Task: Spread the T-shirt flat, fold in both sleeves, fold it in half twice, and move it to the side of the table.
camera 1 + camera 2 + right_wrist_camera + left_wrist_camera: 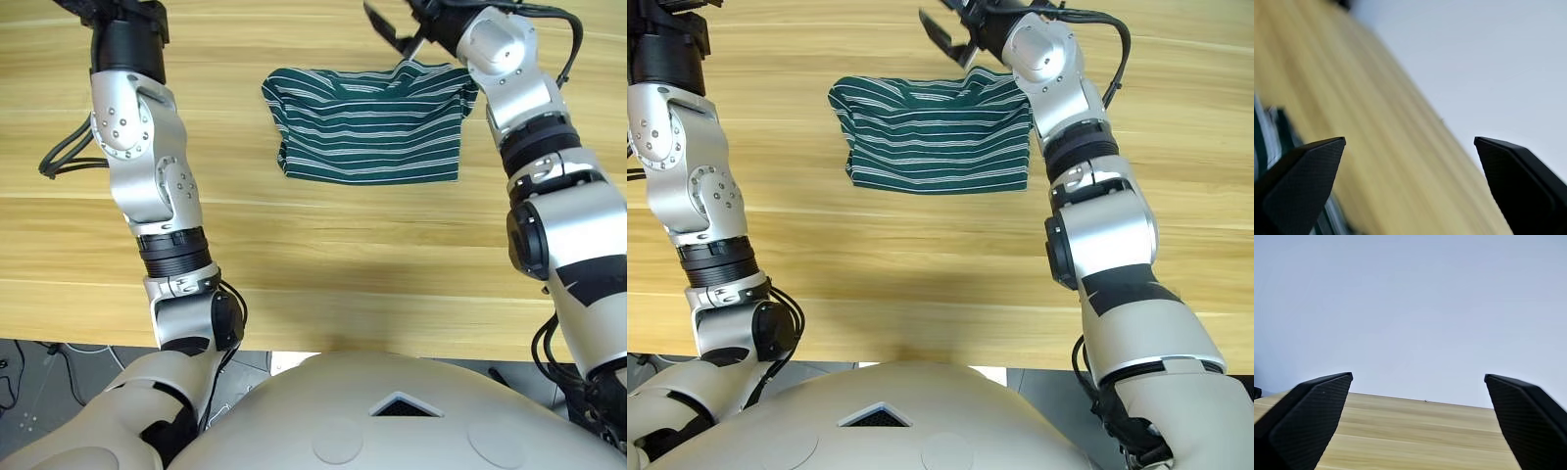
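A dark green T-shirt (370, 125) with thin white stripes lies folded into a compact rectangle on the far middle of the wooden table (323, 264). Its far right corner rises in a small peak. My right gripper (950, 29) hovers just above and beyond that corner, open, with nothing between its fingers. The right wrist view shows both of those fingertips (1300, 181) wide apart, with a strip of the striped cloth (1264, 132) at the edge. My left gripper (1418, 421) is held off to the far left, well clear of the shirt, open and empty.
Bare wood planks run on every side of the shirt, with broad free room in front of it and to its left. Black cables (64, 157) hang beside my left arm. The table's near edge (392, 352) lies close to my body.
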